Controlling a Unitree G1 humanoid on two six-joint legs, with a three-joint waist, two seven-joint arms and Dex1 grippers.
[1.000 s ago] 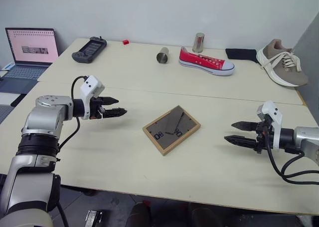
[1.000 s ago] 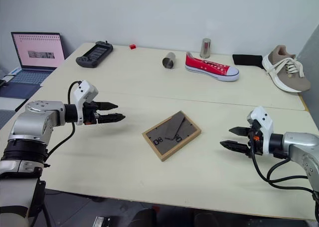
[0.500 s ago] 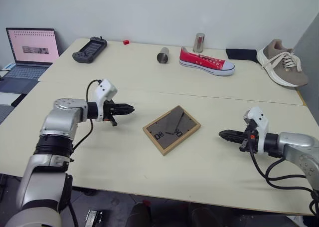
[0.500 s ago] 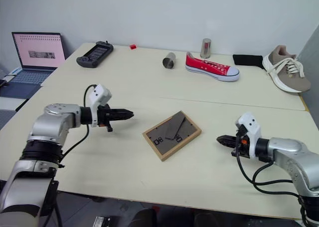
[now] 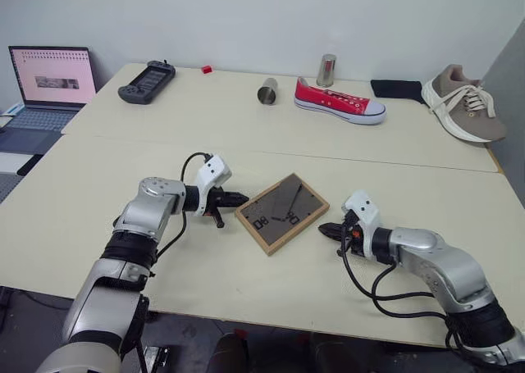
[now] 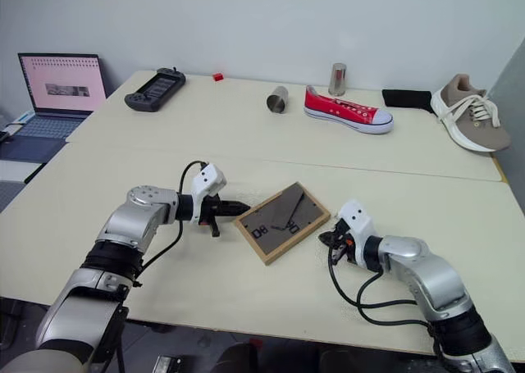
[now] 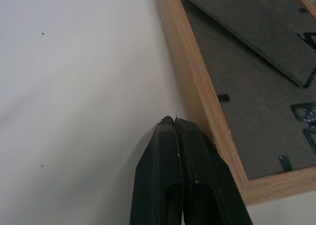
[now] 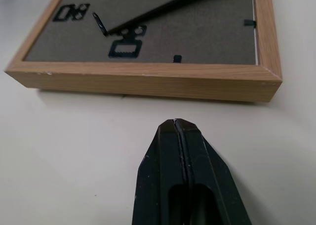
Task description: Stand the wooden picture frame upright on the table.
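Wooden picture frame (image 5: 282,212), face-down on table (image 5: 205,275), flanked by both closed grippers.

Eye views: frame lies flat, dark grey back and folded stand up, between the left gripper (image 5: 239,198) and the right gripper (image 5: 325,229); each tip sits low over the tabletop, just beside a frame edge. Beyond the grippers: red sneaker (image 5: 338,101), beige shoe (image 5: 463,102), two metal cups (image 5: 267,90), game controller (image 5: 147,81), laptop (image 5: 51,82).
Left wrist view: fingers (image 7: 163,175) pressed together, holding nothing; frame's light-wood edge runs right alongside the tip, contact uncertain.
Right wrist view: fingers (image 8: 163,180) pressed together, empty; frame's side wall lies just ahead of the tip, a strip of table between them.
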